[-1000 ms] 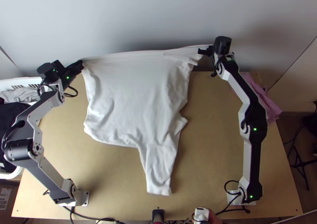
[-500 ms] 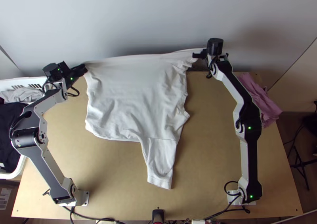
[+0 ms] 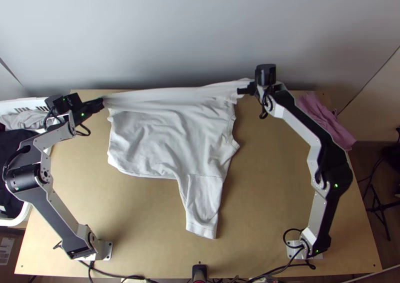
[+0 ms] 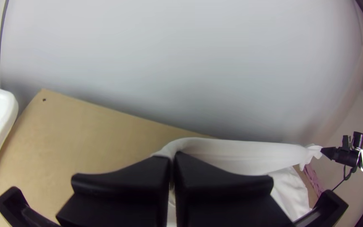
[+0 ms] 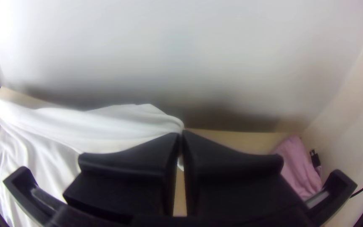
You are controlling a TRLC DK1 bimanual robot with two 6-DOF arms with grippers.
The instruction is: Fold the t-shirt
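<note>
1. The white t-shirt (image 3: pixel 150 143) is on the table (image 3: pixel 270 183), mostly to the left of the middle. Its low part lies spread out flat, with lots of wrinkles. Its far part is lifted up and pulled into a long strip between the two grippers, by the table's far edge.
2. One sleeve (image 3: pixel 202 203) lies on the table and points at the near edge. Its end stops before it gets to that edge.
3. The left gripper (image 3: pixel 102 102) is up near the far left corner of the table. In the left wrist view, the tips of the left gripper (image 4: pixel 172 155) are closed, with a pinch of the shirt's far left end in them.
4. The right gripper (image 3: pixel 239 90) is near the far edge, a bit to the right of the middle. In the right wrist view, the tips of the right gripper (image 5: pixel 182 133) are closed too, and they pinch the shirt's far right end. A bit of white cloth hangs down below them.
5. A pink cloth (image 3: pixel 325 123) lies in a heap at the far right corner of the table and goes over the right edge.
6. A white basket (image 3: pixel 35 101) is at the left edge. It has grey cloth (image 3: pixel 25 119) and dark cloth (image 3: pixel 12 148) in it.
</note>
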